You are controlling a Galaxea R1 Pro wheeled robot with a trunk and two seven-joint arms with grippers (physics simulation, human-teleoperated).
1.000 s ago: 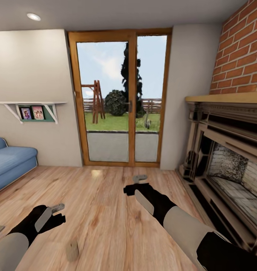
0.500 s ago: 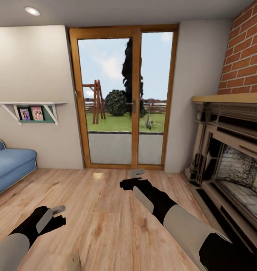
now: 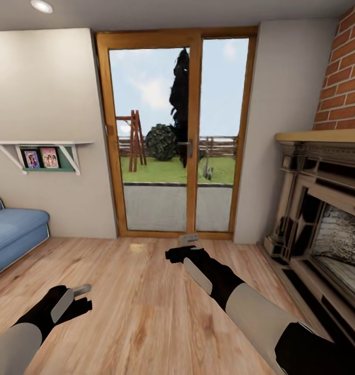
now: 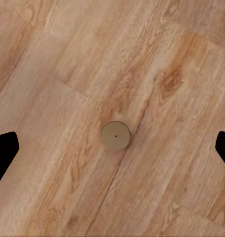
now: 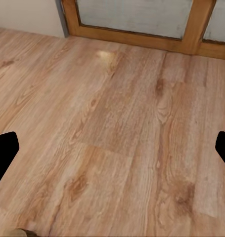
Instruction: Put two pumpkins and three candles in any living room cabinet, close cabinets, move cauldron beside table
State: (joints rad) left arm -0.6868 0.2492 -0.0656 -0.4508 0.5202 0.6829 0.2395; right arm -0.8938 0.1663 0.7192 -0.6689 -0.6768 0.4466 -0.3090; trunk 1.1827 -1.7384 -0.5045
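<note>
Standing upright on the wood floor [image 4: 53, 59], a candle [image 4: 115, 136] lies directly below the open, empty left end effector [image 4: 112, 148]. Right end effector [image 3: 178, 249], also open, is farther.

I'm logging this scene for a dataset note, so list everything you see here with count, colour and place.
candle: one, tan-beige, upright on the floor below the left gripper, seen from above.
floor: light brown wood planks, across the room.
glass door: one double door, orange-brown wooden frame, centre of the far wall, garden behind it.
shelf: one, white with a green back, on the left wall, holding two small framed pictures.
sofa: one, blue, at the left edge.
fireplace: one, dark surround with a tan mantel, on the right below red brick.
ceiling light: one, white, top left.
left gripper: black, open, low on the left.
right gripper: black, open, centre, over bare floor.
</note>
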